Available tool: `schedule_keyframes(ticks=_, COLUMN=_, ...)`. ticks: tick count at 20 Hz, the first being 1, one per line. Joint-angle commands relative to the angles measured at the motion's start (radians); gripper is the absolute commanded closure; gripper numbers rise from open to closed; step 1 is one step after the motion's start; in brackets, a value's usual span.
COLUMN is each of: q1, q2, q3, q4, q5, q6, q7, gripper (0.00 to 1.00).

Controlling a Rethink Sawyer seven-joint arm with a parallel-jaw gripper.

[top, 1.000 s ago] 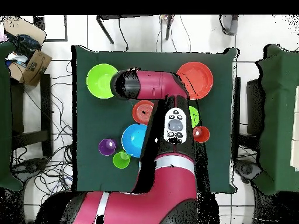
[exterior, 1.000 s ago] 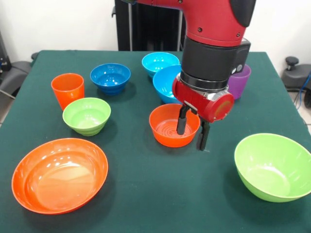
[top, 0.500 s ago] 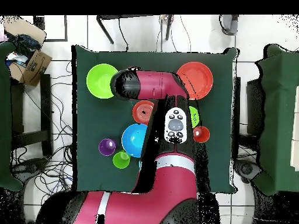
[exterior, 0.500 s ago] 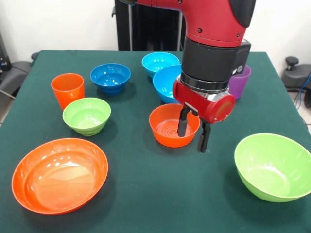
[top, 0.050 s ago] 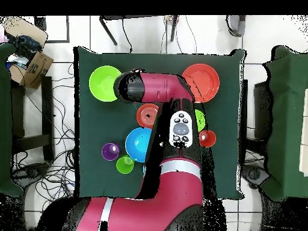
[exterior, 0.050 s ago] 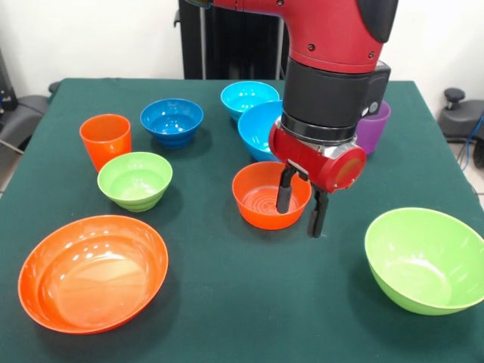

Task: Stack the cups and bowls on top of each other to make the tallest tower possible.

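My gripper (exterior, 0.050 s ago: pixel 299 218) is open and hovers above the table in front of a small orange bowl (exterior, 0.050 s ago: pixel 262 198). The bowl rests on the table and also shows in the overhead view (top, 0.050 s ago: pixel 146 114). An orange cup (exterior, 0.050 s ago: pixel 104 138) stands at the left and a purple cup (exterior, 0.050 s ago: pixel 375 127) at the right, behind the arm. A lime green cup (top, 0.050 s ago: pixel 124 165) shows only from overhead. All the bowls stand singly, none stacked.
Round about are a dark blue bowl (exterior, 0.050 s ago: pixel 172 121), two light blue bowls (exterior, 0.050 s ago: pixel 246 96) (exterior, 0.050 s ago: pixel 259 128), a small lime green bowl (exterior, 0.050 s ago: pixel 134 180), a large orange bowl (exterior, 0.050 s ago: pixel 92 272) at the front left and a large lime green bowl (exterior, 0.050 s ago: pixel 425 259) at the front right.
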Motion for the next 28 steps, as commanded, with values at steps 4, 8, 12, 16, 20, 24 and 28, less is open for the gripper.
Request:
schedule_keyframes(ticks=4, q1=-0.029, q2=-0.044, q3=0.141, q4=0.119, q5=-0.113, q6=0.114, q7=-0.314, gripper=0.0)
schedule_keyframes(ticks=8, q1=-0.062, q2=-0.057, q3=0.17, q4=0.14, q5=-0.128, q6=0.113, q7=-0.342, gripper=0.0)
schedule_keyframes(ticks=12, q1=-0.09, q2=-0.063, q3=0.2, q4=0.146, q5=-0.15, q6=0.117, q7=-0.357, gripper=0.0)
schedule_keyframes(ticks=16, q1=-0.11, q2=-0.067, q3=0.223, q4=0.153, q5=-0.17, q6=0.118, q7=-0.356, gripper=0.0)
schedule_keyframes(ticks=20, q1=-0.121, q2=-0.065, q3=0.24, q4=0.154, q5=-0.192, q6=0.117, q7=-0.343, gripper=0.0)
schedule_keyframes(ticks=24, q1=-0.129, q2=-0.068, q3=0.249, q4=0.158, q5=-0.21, q6=0.117, q7=-0.336, gripper=0.0)
schedule_keyframes(ticks=28, q1=-0.143, q2=-0.064, q3=0.26, q4=0.153, q5=-0.226, q6=0.121, q7=-0.337, gripper=0.0)
